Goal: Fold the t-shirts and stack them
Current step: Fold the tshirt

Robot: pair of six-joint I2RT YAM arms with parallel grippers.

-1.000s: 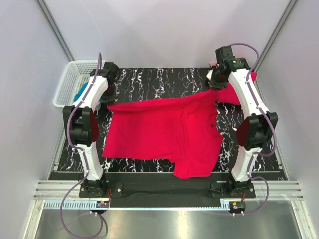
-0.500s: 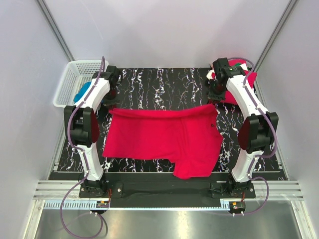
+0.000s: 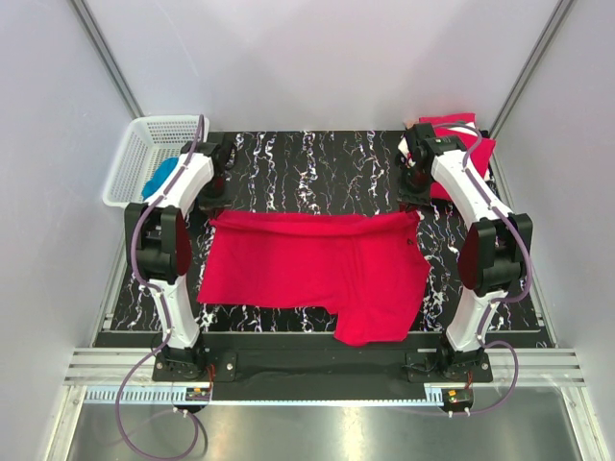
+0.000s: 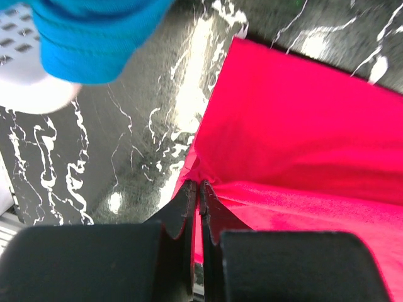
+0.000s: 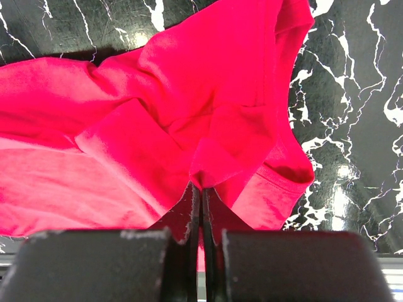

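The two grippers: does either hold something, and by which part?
Both hold the spread bright red cotton t-shirt: the left gripper pinches its far left corner, the right gripper its far right corner.

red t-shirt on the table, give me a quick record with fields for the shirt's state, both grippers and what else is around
shirt: red t-shirt, lying mostly flat on the black marbled table, held along its far edge
left gripper: left gripper, shut on the shirt's far left corner
right gripper: right gripper, shut on a bunched fold at the shirt's far right
basket: white basket at the far left, blue cloth inside
stack: red pile at the far right corner
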